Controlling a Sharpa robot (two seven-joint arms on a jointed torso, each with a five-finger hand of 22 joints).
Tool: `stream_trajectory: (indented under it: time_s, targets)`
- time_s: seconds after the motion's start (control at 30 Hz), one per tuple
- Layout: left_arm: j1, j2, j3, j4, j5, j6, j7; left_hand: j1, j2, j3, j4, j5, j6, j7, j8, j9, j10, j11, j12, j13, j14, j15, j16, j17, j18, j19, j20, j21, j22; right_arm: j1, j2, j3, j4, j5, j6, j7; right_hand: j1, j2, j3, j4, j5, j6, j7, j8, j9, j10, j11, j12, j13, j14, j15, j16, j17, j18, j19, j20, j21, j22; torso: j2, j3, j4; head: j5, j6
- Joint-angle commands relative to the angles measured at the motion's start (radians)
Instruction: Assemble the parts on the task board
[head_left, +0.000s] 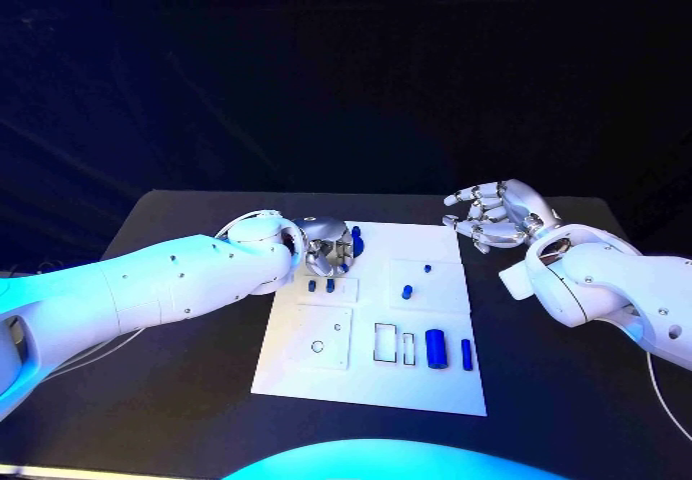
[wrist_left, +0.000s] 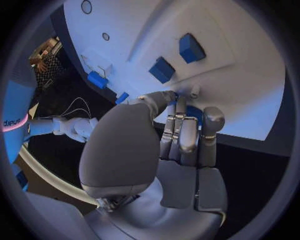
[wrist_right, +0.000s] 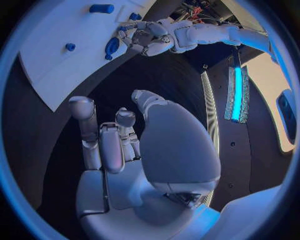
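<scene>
The white task board (head_left: 433, 385) lies in the middle of the black table. My left hand (head_left: 329, 250) hangs over its far left corner with fingers curled down; the fingertips (wrist_left: 180, 107) hold a small blue piece beside a dark blue round part (head_left: 356, 240), mostly hidden behind them (wrist_left: 194, 112). Two small blue pieces (head_left: 320, 285) stand just in front of that hand, also seen as blocks (wrist_left: 162, 69). My right hand (head_left: 498, 215) hovers off the board's far right corner, fingers loosely bent and apart, holding nothing (wrist_right: 119, 145).
More blue parts sit on the board: two small pegs (head_left: 407, 292) in the right middle, a block (head_left: 436, 348) and a bar (head_left: 467, 354) at the near right, beside pale outlined slots (head_left: 385, 342). A round hole (head_left: 317, 347) marks the near left panel.
</scene>
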Motion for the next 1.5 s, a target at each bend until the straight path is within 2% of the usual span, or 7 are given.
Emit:
stream_trajectory:
  time_s: [0.03,0.23,0.4,0.73,0.93,1.17,1.5]
  targets:
    - [0.001,-0.014,0.009,0.02,0.1,-0.011,0.007,-0.014,0.001,0.001,-0.005,0.003,0.007,0.001,-0.009,0.0,0.008,0.001,-0.007,-0.001,0.009,0.001,0.003,0.0,-0.012,0.004,0.002,0.005,0.0,0.0,0.0,0.0,0.0,-0.006,0.014,-0.001,-0.005,-0.009,0.005,-0.001,0.004,0.003,-0.002,0.007,0.001,-0.003,-0.004,-0.005,-0.002,0.021,-0.008,-0.007,-0.002,0.017,0.0,-0.001,-0.008,-0.002,-0.001,0.0002,0.0012,0.0,0.001]
    - [0.002,-0.059,0.032,0.067,0.154,0.001,-0.007,-0.023,-0.004,-0.001,-0.004,0.004,0.007,0.002,-0.015,-0.001,0.01,0.003,-0.016,-0.002,0.009,0.002,0.003,-0.003,-0.011,0.003,0.003,0.004,-0.001,0.0,-0.003,0.0,0.0,-0.006,0.015,-0.005,-0.006,-0.009,0.005,0.0,0.004,0.004,-0.002,0.008,0.001,-0.003,-0.004,-0.006,-0.004,0.021,-0.008,-0.007,-0.002,0.017,0.0,-0.002,-0.009,-0.003,-0.001,0.0011,0.0033,-0.001,0.001]
    - [0.005,-0.094,0.04,0.089,0.165,0.021,-0.023,-0.025,-0.006,-0.001,-0.004,0.004,0.008,0.002,-0.016,0.0,0.011,0.003,-0.018,-0.003,0.008,0.003,0.002,-0.004,-0.012,0.003,0.003,0.004,0.0,0.0,-0.004,0.0,0.0,-0.007,0.017,-0.007,-0.006,-0.009,0.005,0.0,0.004,0.004,-0.002,0.008,0.001,-0.003,-0.004,-0.006,-0.004,0.021,-0.008,-0.007,-0.002,0.017,0.0,-0.002,-0.009,-0.003,-0.001,0.0008,0.0023,0.001,0.002]
    - [0.005,-0.116,0.042,0.075,0.15,0.052,-0.041,-0.028,-0.005,-0.001,-0.002,0.004,0.011,0.002,-0.017,0.0,0.014,0.003,-0.021,-0.003,0.008,0.003,0.002,-0.005,-0.012,0.004,0.003,0.004,0.0,0.0,-0.004,0.0,-0.002,-0.008,0.022,-0.009,-0.008,-0.009,0.006,0.0,0.004,0.004,-0.002,0.008,0.001,-0.003,-0.004,-0.007,-0.005,0.022,-0.008,-0.008,-0.001,0.017,0.001,-0.002,-0.009,-0.003,-0.001,0.0,0.0025,0.005,0.001]
    - [0.005,-0.107,0.042,0.055,0.135,0.06,-0.044,-0.029,-0.005,0.0,-0.002,0.004,0.012,0.001,-0.017,0.0,0.015,0.002,-0.022,-0.002,0.008,0.003,0.002,-0.007,-0.012,0.004,0.004,0.004,0.001,0.0,-0.003,0.0,-0.003,-0.009,0.023,-0.01,-0.008,-0.009,0.006,0.0,0.004,0.004,-0.002,0.008,0.001,-0.003,-0.004,-0.007,-0.005,0.022,-0.008,-0.008,-0.001,0.017,0.001,-0.002,-0.009,-0.003,0.001,-0.0018,0.0003,0.006,0.001]
    - [0.004,-0.095,0.041,0.04,0.128,0.07,-0.045,-0.029,-0.004,0.0,-0.003,0.004,0.014,0.001,-0.018,0.001,0.017,0.002,-0.022,-0.002,0.008,0.002,0.002,-0.007,-0.012,0.004,0.004,0.004,0.001,0.0,-0.002,0.0,-0.004,-0.01,0.024,-0.01,-0.008,-0.009,0.006,0.0,0.004,0.004,-0.002,0.008,0.001,-0.003,-0.004,-0.007,-0.005,0.022,-0.008,-0.008,-0.001,0.017,0.001,-0.002,-0.009,-0.003,0.002,0.0002,-0.0002,0.005,-0.002]
    - [0.004,-0.083,0.039,0.027,0.119,0.087,-0.05,-0.029,-0.004,0.001,-0.003,0.004,0.015,0.0,-0.018,0.001,0.017,0.001,-0.023,-0.002,0.007,0.002,0.001,-0.008,-0.011,0.003,0.004,0.004,0.0,0.0,-0.002,0.0,-0.003,-0.011,0.024,-0.01,-0.008,-0.009,0.006,0.0,0.004,0.004,-0.002,0.008,0.001,-0.003,-0.004,-0.007,-0.005,0.022,-0.008,-0.008,-0.001,0.017,0.001,-0.002,-0.009,-0.003,0.001,0.0,0.0009,0.006,-0.005]
